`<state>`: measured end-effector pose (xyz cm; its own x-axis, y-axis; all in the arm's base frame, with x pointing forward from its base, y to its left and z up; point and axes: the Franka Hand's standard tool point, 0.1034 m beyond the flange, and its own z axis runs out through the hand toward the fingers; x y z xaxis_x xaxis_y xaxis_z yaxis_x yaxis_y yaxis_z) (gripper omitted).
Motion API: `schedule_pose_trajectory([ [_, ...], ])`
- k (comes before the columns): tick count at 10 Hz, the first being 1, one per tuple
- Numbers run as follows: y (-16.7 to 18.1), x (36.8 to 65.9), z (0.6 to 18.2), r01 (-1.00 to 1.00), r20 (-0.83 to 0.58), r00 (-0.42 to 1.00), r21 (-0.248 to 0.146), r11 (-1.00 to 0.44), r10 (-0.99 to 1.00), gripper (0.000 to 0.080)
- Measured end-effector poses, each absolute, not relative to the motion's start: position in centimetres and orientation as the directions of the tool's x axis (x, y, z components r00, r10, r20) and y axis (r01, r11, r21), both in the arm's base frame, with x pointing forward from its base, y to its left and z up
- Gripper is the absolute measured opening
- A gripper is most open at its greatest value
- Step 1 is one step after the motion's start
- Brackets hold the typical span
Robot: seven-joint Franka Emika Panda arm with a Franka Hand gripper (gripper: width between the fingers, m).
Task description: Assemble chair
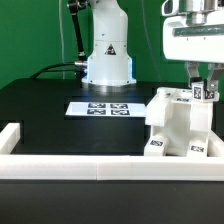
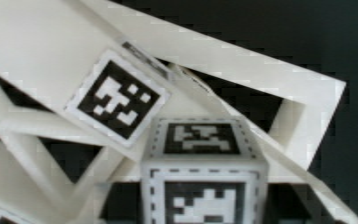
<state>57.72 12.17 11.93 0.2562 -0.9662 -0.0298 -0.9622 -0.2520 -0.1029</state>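
Fingers (image 1: 201, 84) clamped on chair (image 1: 178, 128) part.
Chair looks mostly built on the surface (image 1: 60, 115); held tagged piece not yet seated, I judge.

Arm base (image 1: 108, 60) upright at rear; wrist reaching down at the exterior view's right, gripper (image 1: 203, 89) pointing downward, jaws about a third open.
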Motion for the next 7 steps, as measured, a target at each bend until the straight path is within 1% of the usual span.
schedule_pose_trajectory([
  [1,12.24,57.69,11.90,-0.983,-0.048,0.160,-0.100,-0.155,-0.986,0.0284],
  [2,12.23,57.67,11.90,-0.995,-0.071,0.029,-0.092,-0.022,-0.997,0.0284],
  [4,12.28,57.64,11.90,-0.992,-0.082,-0.084,-0.083,0.091,-0.993,0.0284],
  [7,12.26,57.64,11.84,-0.993,-0.080,-0.075,-0.083,0.081,-0.994,0.0284],
])
